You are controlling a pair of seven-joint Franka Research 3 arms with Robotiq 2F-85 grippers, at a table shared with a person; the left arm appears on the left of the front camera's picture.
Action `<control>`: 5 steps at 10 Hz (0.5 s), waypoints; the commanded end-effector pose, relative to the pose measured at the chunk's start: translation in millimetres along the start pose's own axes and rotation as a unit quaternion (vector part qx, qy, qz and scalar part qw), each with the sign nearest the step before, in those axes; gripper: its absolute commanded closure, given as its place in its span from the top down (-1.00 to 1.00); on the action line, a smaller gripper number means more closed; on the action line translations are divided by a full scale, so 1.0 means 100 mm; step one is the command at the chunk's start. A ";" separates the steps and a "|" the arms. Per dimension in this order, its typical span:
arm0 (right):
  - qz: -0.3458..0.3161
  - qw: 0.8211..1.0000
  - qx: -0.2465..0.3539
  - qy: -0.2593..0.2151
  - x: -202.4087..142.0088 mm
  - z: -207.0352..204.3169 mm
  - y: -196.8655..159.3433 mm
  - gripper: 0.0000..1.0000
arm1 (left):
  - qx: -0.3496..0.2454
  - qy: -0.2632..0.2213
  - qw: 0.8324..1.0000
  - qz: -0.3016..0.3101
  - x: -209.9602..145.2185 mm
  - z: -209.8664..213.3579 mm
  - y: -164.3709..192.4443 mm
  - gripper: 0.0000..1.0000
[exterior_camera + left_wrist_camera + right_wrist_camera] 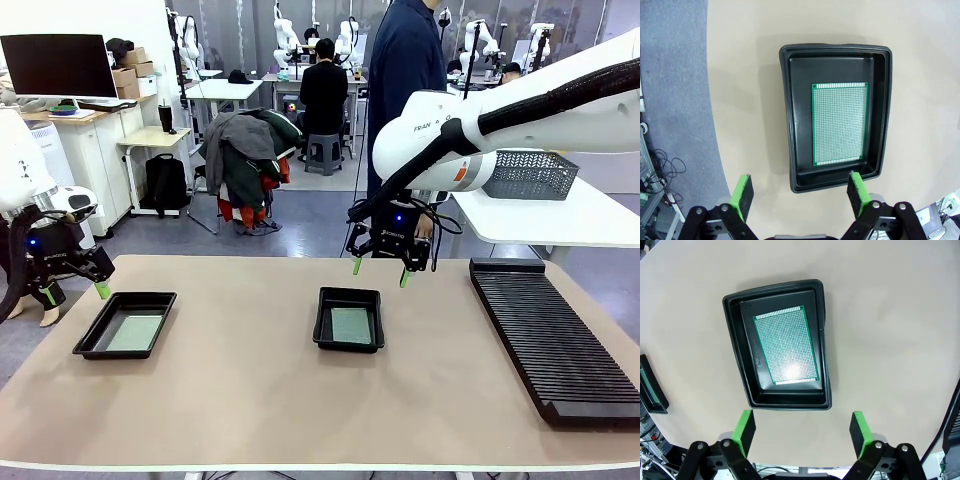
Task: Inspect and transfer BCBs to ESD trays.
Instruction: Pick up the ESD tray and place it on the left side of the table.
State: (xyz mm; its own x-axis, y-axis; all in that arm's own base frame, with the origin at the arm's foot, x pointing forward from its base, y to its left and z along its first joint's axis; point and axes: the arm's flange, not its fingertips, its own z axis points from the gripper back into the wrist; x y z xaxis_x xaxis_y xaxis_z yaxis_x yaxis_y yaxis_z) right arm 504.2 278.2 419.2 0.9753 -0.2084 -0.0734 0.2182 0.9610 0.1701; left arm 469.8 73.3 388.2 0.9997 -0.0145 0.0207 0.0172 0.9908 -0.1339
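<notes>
Two BCBs lie flat, one in each ESD tray: the middle tray [349, 319] sits just below the right gripper [379, 268], the left tray [126, 324] beside the left gripper [74, 292], both spread wide, empty.

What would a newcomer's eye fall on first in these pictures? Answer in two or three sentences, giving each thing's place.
Two black ESD trays lie on the tan table, one near its left edge and one at the middle, each with a green BCB flat on its floor. Above each hangs an open, empty tool with green pads: the left tool beside the left tray, the right tool behind the middle one. A long black ribbed rack lies along the right side.
</notes>
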 end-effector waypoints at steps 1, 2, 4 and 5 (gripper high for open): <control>-0.001 1.000 0.002 -0.002 0.00 -0.01 0.00 1.00 | -0.004 -0.005 1.000 -0.003 -0.01 -0.01 0.01 1.00; -0.001 1.000 0.002 -0.002 0.00 -0.01 0.00 1.00 | -0.004 -0.005 1.000 -0.003 -0.01 -0.01 0.01 1.00; -0.001 1.000 0.002 -0.002 0.00 -0.01 0.00 1.00 | -0.004 -0.005 1.000 -0.003 -0.01 -0.01 0.01 1.00; -0.001 1.000 0.002 -0.002 0.00 -0.01 0.00 1.00 | -0.004 -0.005 1.000 -0.003 -0.01 -0.01 0.01 1.00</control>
State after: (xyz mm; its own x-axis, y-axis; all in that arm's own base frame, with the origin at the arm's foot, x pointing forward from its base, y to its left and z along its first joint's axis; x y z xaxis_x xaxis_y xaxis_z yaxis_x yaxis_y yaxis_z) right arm 504.2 278.2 419.2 0.9753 -0.2084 -0.0734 0.2182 0.9610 0.1701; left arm 469.8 73.3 388.2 0.9997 -0.0145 0.0207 0.0172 0.9908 -0.1339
